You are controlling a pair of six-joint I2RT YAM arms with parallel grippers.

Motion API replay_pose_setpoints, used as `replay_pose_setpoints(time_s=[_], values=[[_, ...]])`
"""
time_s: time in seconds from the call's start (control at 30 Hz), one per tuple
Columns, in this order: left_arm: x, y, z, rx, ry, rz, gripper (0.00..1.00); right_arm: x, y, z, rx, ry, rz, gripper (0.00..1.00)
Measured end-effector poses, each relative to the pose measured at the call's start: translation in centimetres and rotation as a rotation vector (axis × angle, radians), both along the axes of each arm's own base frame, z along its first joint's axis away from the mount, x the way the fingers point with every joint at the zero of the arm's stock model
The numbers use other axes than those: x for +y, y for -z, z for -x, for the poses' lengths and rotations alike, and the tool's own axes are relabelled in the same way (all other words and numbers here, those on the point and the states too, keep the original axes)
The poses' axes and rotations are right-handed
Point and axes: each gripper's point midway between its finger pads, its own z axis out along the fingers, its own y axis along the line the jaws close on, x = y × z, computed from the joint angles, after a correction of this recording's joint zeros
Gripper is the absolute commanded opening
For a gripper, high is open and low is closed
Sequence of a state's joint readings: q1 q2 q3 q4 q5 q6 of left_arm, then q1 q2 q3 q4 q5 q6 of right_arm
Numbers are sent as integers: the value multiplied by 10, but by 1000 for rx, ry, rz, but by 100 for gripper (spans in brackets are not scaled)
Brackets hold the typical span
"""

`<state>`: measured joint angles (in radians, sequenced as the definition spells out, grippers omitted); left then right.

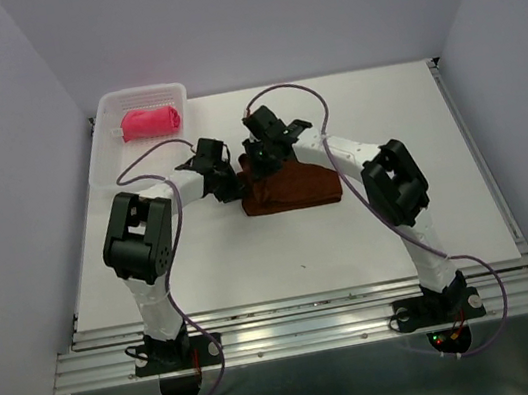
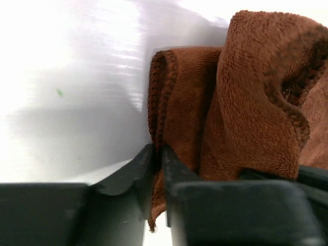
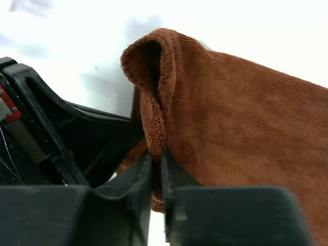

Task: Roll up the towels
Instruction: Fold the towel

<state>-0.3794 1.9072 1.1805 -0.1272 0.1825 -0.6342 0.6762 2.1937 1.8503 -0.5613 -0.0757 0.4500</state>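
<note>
Towels: 2 total, 1 pink-red towel (image 1: 150, 122) and 1 brown towel (image 1: 293, 190). Plastic basket (image 1: 105, 143): 1. Table (image 1: 353, 243): 1. Arms: 2, L arm (image 1: 139, 241) and R arm (image 1: 396, 185). Grippers: 2, L gripper (image 2: 158, 152) and R gripper (image 3: 156, 158).

Brown towel (image 2: 246, 102): matt, nubby cloth, stitched hem. Pink towel (image 1: 150, 122): soft matt cloth. Basket (image 1: 121, 161): translucent smooth plastic. Table (image 1: 351, 234): white, smooth, faint sheen.

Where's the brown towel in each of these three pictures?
Top view: brown towel in the middle of the table.
Left wrist: fills the right half.
Right wrist: fills the right side.
Shared landmark: the white table behind it in every view.
</note>
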Motion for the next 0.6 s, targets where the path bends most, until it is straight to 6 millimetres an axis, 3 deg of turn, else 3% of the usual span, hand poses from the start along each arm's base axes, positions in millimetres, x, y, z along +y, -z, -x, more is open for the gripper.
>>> replay_pose_setpoints(time_s=[0.03,0.13,0.2,0.33,0.4,0.5,0.6], values=[[2,-1,1,3,-9,-11,38,3,-1,0,2,-7,-9,43],[12,-6,3,7,-42,-41,50,8,-5,0,2,-26,-27,53],[20,-14,4,4,-71,-58,51,13,-10,0,-8,-44,-40,63],[44,-41,2,-30,-146,-71,54,15,-17,3,-19,-63,-46,69],[54,-57,3,-56,-179,-69,56,12,-27,5,-36,-67,-48,98],[69,-75,6,-88,-228,-79,68,-1,-48,6,-74,-52,-56,100],[71,-85,9,-107,-231,-75,76,-24,-71,5,-112,-20,-75,100]])
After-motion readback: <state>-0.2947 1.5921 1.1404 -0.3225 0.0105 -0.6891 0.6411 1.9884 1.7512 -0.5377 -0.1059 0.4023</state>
